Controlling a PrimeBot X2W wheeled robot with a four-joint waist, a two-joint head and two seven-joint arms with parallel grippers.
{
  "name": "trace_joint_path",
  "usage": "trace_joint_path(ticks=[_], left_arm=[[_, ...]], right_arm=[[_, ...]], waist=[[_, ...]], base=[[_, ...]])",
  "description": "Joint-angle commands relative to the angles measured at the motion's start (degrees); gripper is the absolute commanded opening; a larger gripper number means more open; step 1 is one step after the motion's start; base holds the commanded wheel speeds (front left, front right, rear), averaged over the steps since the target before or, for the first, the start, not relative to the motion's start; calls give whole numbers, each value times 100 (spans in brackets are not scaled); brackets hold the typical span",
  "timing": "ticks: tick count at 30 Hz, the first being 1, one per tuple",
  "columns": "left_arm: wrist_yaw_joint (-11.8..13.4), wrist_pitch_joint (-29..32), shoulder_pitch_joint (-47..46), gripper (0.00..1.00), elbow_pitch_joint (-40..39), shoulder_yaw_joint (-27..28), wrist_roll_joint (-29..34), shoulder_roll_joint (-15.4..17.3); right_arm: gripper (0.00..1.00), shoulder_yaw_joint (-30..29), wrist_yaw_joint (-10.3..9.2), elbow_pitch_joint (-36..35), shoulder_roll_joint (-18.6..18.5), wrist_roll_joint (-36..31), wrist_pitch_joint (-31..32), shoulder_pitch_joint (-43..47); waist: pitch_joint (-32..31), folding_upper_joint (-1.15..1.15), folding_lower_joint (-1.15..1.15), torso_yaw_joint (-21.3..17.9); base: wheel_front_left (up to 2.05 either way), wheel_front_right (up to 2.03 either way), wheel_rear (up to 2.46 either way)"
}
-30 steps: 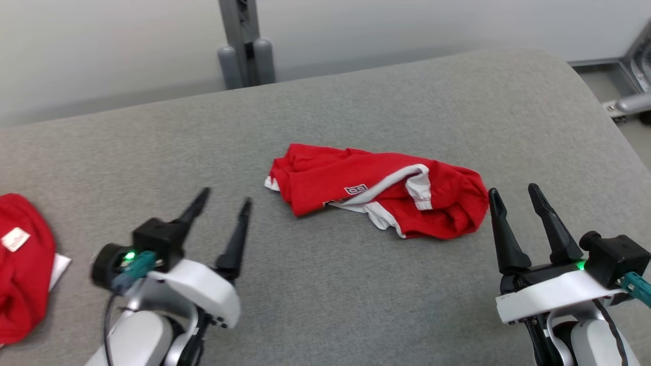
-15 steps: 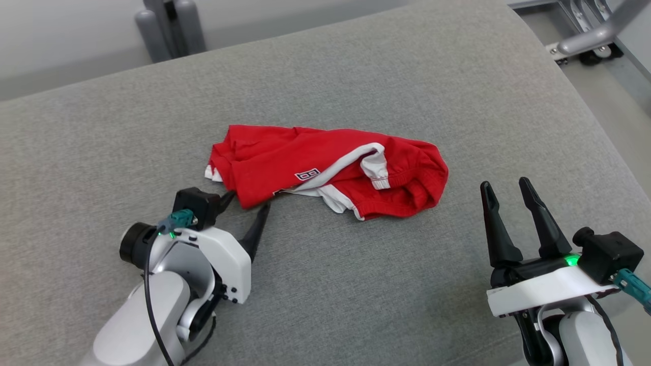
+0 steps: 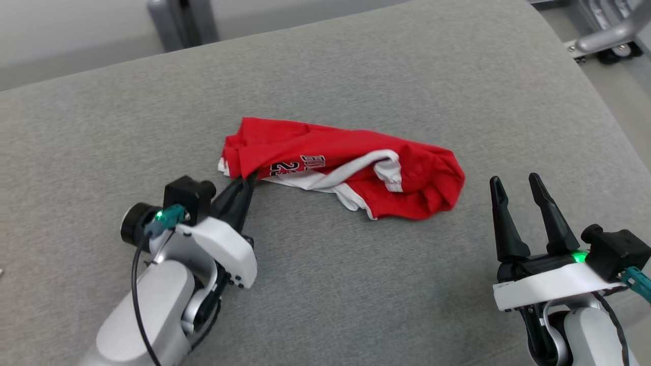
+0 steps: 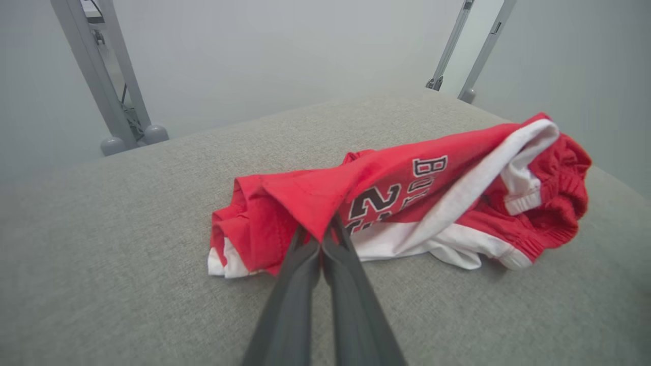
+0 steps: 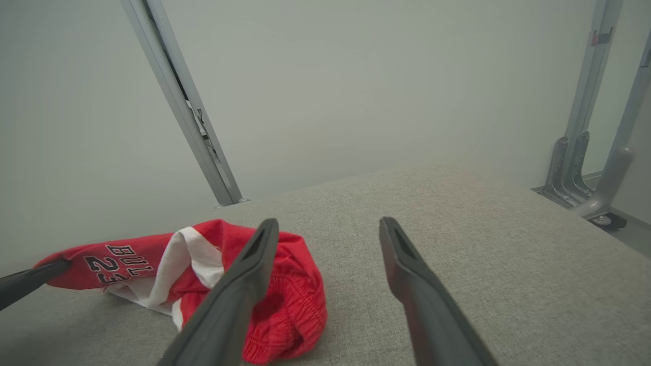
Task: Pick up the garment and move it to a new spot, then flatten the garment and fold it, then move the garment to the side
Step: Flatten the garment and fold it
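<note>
Where closest to the head camera, at lower left: pale left forearm (image 3: 147,315) slanting up and rightward over the grey fabric-covered bench (image 3: 356,305); black camera block (image 3: 185,195) and small green light (image 3: 159,215) on its wrist; left jaws pressed together tip to tip, pinching a red fold at the garment's near left end; left fingers (image 3: 236,201) (image 4: 300,284) lying side by side along their length, with the fold pulled up into a small peak at the tips; at lower right, white-shelled right wrist (image 3: 549,290); right jaws spread apart, holding nothing, pointing away from the robot; right fingers (image 3: 503,223) (image 5: 239,290) near the garment's right end yet clear of it; further out, near the middle of the bench, the garment (image 3: 356,145) (image 4: 402,203) (image 5: 290,305) itself: red shorts with white trim, crumpled into a long heap running left to right; black-and-white "23" and part of a word printed on the upper red layer near the pinched end; white band curling across the middle; gathered red cloth bunched at the right end; beyond the heap, bare grey fabric up to the bench's rounded far edge; past that edge, grey upright posts (image 3: 163,20) at upper left, a metal frame (image 3: 605,35) at upper right, and a plain pale wall (image 5: 356,76) behind.
</note>
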Motion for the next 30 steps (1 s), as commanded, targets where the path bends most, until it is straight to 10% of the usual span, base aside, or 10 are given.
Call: trace_joint_path(ticks=[1,19,25,30], left_arm=[[70,-38,160,0,-159,9,45,56],[1311,801,1925,0,-4481,212,294,1294],[1202,1029,1479,0,-4746,238,443,1453],[775,1230,570,0,-3373,124,226,1113]], right_arm=[[100,-34,3,19,-37,-38,-12,-14],[100,-246,3,-234,-38,-240,303,-69],[100,-166,3,-231,-38,-164,317,-119],[100,-2,3,-116,-39,-45,259,-165]], waist=[[-28,0,0,142],[-86,0,0,935],[-89,0,0,861],[-38,0,0,502]], base=[[0,0,0],[0,0,0],[0,0,0],[0,0,0]])
